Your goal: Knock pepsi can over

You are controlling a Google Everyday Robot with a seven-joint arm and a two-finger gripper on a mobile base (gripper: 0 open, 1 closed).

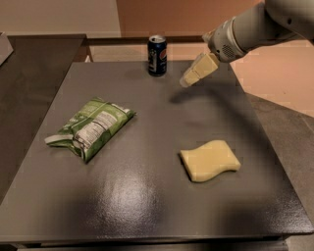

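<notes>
Camera view is showing the can [157,55] standing upright at the table's [147,196] far edge. The gripper [187,82], fingers spread wide, is hovering near its right, not touching.

- A dark grey desk [147,211] is filling most of the view, its glossy top catching a soft patch of light near the front edge.
- A second dark surface [29,73] is sitting just beside it on the left, running back toward the wall.
- Behind, an orange-brown wall [196,17] is giving way to a paler beige stretch [59,14] on the left.
- Pale tan floor [284,78] is showing to the right, turning grey nearer the front.
- The gripper [186,81] is hanging over the desk's far right part, casting a shadow there.
</notes>
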